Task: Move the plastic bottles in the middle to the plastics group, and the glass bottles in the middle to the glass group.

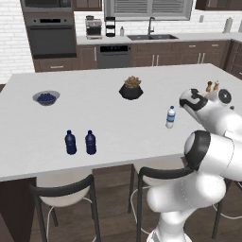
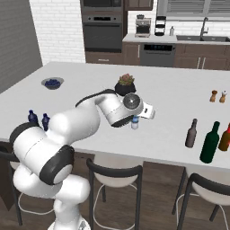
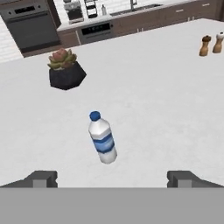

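Note:
The small clear water bottle (image 3: pixel 102 139) with a blue label band and a blue-looking cap stands upright on the white island counter (image 1: pixel 108 118). My gripper (image 3: pixel 112 178) is open, with its two fingertips (image 3: pixel 41 178) spread wide, and hangs short of the bottle without touching it. In the right base view my hand (image 2: pixel 143 109) hovers just over the water bottle (image 2: pixel 134 122). Two dark blue bottles (image 1: pixel 70 142) (image 1: pixel 90 142) stand side by side near the counter's front left. A brown beer-type bottle (image 2: pixel 192 133) and a tall green wine-type bottle (image 2: pixel 210 142) stand at the front right.
An amber bottle (image 2: pixel 226 137) shows at the right edge beside the green one. A potted succulent (image 1: pixel 131 88) sits mid-counter, a bowl of blueberries (image 1: pixel 46 98) far left, salt and pepper shakers (image 1: pixel 212 86) at the right. Stools (image 1: pixel 64 189) stand under the front edge.

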### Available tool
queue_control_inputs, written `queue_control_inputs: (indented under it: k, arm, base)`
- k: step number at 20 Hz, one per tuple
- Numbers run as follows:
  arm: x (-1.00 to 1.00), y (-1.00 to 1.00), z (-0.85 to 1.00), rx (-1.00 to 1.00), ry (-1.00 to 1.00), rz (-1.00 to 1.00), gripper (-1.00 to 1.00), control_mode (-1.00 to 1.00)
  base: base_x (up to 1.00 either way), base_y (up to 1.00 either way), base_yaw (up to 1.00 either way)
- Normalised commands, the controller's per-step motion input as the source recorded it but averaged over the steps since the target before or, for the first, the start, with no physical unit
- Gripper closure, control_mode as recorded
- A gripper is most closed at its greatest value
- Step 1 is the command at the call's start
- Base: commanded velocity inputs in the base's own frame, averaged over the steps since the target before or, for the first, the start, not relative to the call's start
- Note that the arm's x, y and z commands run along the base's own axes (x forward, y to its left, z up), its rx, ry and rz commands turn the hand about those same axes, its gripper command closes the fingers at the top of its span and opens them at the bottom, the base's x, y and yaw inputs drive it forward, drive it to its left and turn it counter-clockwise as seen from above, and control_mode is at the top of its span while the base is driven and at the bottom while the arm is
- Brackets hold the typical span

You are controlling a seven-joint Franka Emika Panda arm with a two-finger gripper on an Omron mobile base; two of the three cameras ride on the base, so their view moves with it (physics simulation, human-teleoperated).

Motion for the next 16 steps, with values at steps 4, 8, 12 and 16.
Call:
queue_control_inputs:
  k: [4, 8, 12, 16]
  arm:
    - [-0.06, 0.62, 0.0, -0.03, 0.0, 0.09, -1.0, -1.0]
    - [-0.08, 0.34, 0.0, -0.01, 0.0, 0.08, -1.0, -1.0]
    - [0.0, 0.32, -0.02, -0.01, -0.01, 0.0, -1.0, -1.0]
    - [0.12, 0.3, 0.0, 0.0, 0.0, 0.0, -1.0, -1.0]
  base:
    - [0.0, 0.0, 0.0]
    - [0.0, 0.0, 0.0]
    - [0.0, 0.0, 0.0]
    - [0.0, 0.0, 0.0]
